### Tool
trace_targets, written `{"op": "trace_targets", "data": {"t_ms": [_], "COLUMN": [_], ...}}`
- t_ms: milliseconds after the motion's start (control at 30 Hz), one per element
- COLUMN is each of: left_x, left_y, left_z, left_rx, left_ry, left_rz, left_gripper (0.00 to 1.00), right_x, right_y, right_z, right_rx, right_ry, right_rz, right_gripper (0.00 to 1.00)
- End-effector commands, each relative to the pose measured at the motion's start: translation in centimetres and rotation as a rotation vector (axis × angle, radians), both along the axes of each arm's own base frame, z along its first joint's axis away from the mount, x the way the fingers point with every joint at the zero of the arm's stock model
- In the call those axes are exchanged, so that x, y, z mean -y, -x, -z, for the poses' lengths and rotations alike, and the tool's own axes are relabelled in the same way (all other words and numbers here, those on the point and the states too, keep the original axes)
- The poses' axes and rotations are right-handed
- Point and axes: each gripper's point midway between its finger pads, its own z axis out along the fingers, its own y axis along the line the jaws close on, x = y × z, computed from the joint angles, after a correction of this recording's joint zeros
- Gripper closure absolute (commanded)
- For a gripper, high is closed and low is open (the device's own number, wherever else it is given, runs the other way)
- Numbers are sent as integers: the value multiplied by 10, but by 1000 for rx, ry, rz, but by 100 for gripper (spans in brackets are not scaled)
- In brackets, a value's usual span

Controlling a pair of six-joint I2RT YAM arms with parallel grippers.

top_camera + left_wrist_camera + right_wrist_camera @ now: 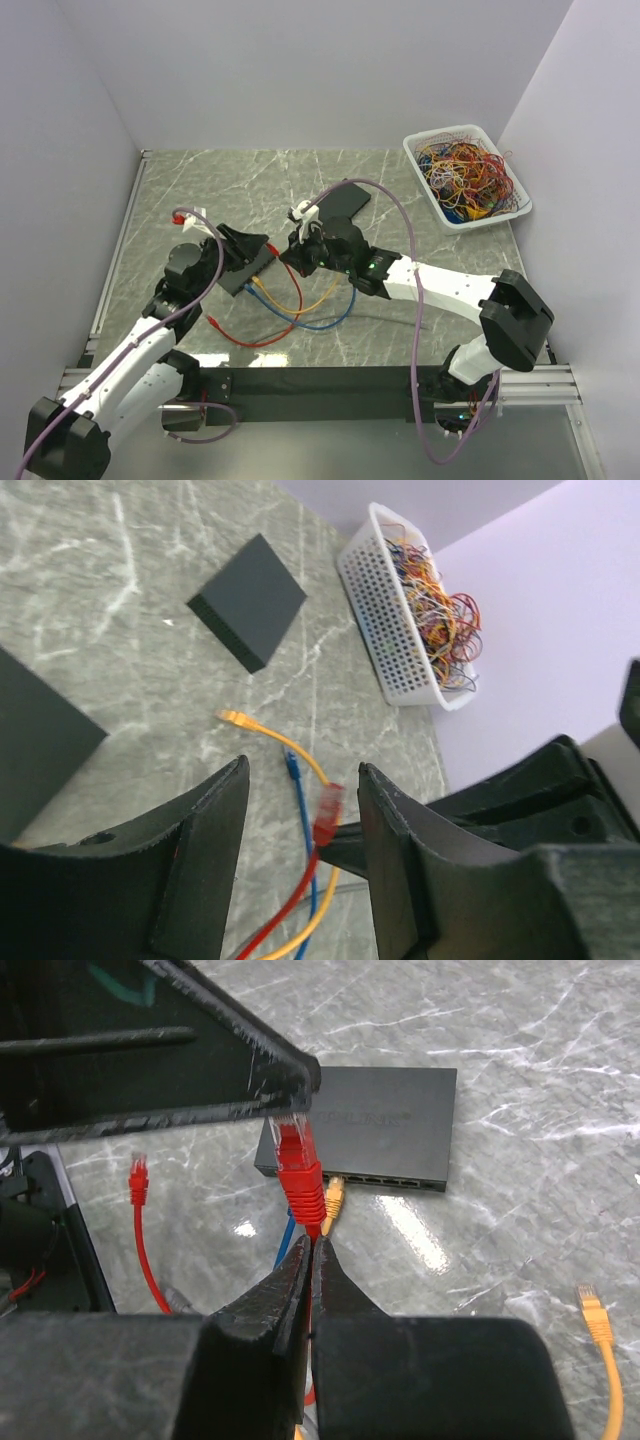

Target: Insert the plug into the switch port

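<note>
My right gripper [310, 1248] is pressed shut on the back end of the red plastic network plug [298, 1165], where its red cable [278, 915] begins. The plug stands up off the table with its clear tip pointing away from me. It is not in any socket. It is held short of the flat black metal network switch [370, 1120], in front of the long edge that carries the row of ports [385, 1178].

My left gripper [302, 778] has its fingers spread wide, with the plug in the gap between them and nothing in their grasp. From my right wrist, the sharp tip of one left finger [290, 1072] sits right at the plug's clear end. I cannot tell whether they touch, and that side is tight.

On the grey-green marbled tabletop [540, 1080] a yellow plug [334, 1196] sits in a port of the switch and a blue plug [292, 768] is near it. A second red plug [138, 1175] lies well off to the side.

To the right of the switch lie yellow, blue and red cables. Farther away are a black square block [248, 600] and a white perforated plastic basket of tangled wires [400, 630] against the wall.
</note>
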Motion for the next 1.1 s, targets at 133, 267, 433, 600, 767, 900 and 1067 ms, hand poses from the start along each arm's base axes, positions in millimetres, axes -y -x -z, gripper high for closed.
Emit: {"op": "trace_targets", "data": {"t_ms": [133,267,433,600,767,900,1067], "left_x": [16,22,25,30,33,25,21], "left_y": [-1,-1,-2,-2,2,6,20], "left_z": [-27,-23,-19,-20,-23,-34,-48], "left_rx": [27,19,12,23,49,106,220], "left_ry": [8,-6,-16,-12,-16,-48,-81], "left_rz": [-11,-7,-17,-2,20,12,49], "left_gripper": [47,51,79,99,100,99,99], "right_x": [-8,-10,-11,-10,-9,3,29], "right_y": [-1,0,4,8,12,14,8], "right_z": [-13,-13,-15,-18,-26,-43,-70], "right_rx": [19,21,24,23,29,33,-44], "right_ry": [-19,-16,-24,-44,-72,-145,-299], "right_rz": [20,16,4,-10,-19,-31,-78], "right_gripper": [100,100,100,100,100,54,41]}}
